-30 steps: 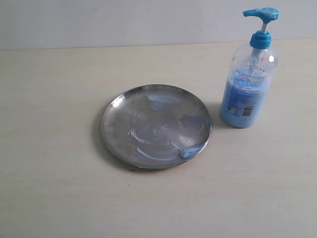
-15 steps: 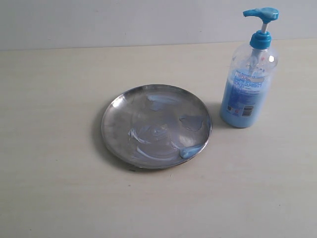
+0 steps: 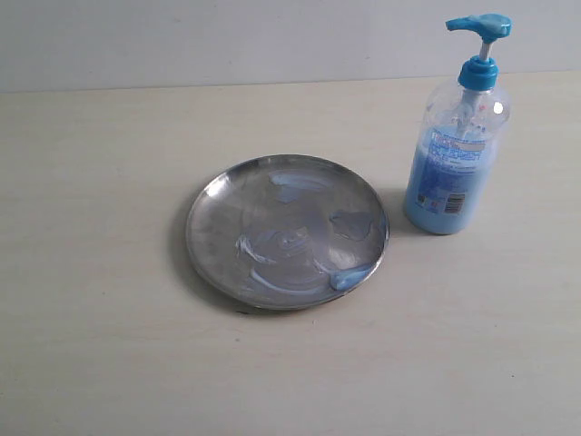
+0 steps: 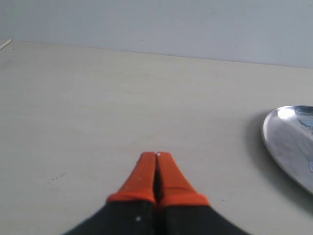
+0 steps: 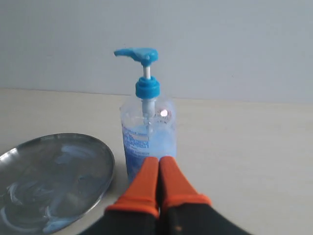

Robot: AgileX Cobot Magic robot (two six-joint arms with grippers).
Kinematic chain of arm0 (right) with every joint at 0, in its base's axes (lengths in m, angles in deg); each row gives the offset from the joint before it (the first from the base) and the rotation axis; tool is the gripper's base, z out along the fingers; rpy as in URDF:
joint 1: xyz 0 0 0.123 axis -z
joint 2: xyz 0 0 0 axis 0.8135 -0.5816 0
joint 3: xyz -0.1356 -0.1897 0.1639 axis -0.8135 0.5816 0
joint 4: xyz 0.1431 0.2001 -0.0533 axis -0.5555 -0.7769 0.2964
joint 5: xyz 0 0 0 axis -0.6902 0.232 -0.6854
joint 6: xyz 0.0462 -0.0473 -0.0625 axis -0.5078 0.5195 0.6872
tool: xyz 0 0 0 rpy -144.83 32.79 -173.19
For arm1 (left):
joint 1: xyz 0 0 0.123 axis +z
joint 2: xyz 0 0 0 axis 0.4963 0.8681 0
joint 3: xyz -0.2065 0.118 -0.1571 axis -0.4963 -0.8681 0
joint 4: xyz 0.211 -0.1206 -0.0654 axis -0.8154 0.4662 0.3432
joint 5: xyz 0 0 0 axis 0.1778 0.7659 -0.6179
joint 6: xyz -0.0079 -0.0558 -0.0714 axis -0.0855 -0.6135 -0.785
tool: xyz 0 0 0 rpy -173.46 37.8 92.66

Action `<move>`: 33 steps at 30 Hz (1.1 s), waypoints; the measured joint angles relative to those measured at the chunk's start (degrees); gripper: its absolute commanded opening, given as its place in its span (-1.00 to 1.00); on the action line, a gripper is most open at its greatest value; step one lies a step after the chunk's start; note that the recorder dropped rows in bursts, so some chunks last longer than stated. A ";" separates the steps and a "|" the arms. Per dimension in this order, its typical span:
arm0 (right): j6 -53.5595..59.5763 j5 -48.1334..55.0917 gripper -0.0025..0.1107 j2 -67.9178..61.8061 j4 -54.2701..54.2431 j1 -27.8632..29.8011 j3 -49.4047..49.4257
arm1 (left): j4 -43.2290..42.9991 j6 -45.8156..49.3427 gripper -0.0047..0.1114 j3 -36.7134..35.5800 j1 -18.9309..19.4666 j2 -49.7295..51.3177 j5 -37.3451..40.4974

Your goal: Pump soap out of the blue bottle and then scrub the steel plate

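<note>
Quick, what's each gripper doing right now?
Left gripper: closed, holding nothing.
Right gripper: closed, holding nothing, in front of the blue bottle.

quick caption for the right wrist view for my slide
Shut right gripper faces the blue bottle, with the streaked steel plate beside the bottle.

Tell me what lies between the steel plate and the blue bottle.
Nothing: only bare table separates the steel plate from the blue bottle, clearest in the exterior view.
</note>
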 measured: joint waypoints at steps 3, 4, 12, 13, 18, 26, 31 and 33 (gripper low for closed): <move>-6.74 -1.29 -0.96 4.85 4.37 0.28 6.45 | 0.00 0.00 -0.92 0.00 0.00 0.00 0.00; -7.61 -2.30 -0.96 5.74 4.71 0.75 7.53 | 0.00 0.00 -0.92 0.00 0.00 0.00 0.09; -8.90 -4.82 -0.96 9.38 7.07 3.19 11.56 | 0.00 0.00 -0.92 0.00 0.00 0.00 0.09; -9.01 -5.03 -0.96 9.79 7.18 3.19 12.41 | 0.00 0.00 -0.92 0.00 0.00 0.00 0.09; -9.01 -5.03 -0.96 10.89 7.48 3.19 14.95 | 0.00 0.00 -0.92 0.00 0.00 0.00 0.09; -10.67 -5.15 -0.96 10.89 7.60 3.19 18.46 | 0.00 0.00 -0.92 0.00 0.00 0.00 0.09; -11.32 -5.55 -0.96 10.89 7.72 3.19 18.70 | 0.00 0.00 -0.92 0.00 0.00 0.00 0.09; -11.42 -5.78 -0.96 10.89 7.83 3.19 18.70 | 0.00 0.00 -0.92 0.00 0.00 0.00 0.09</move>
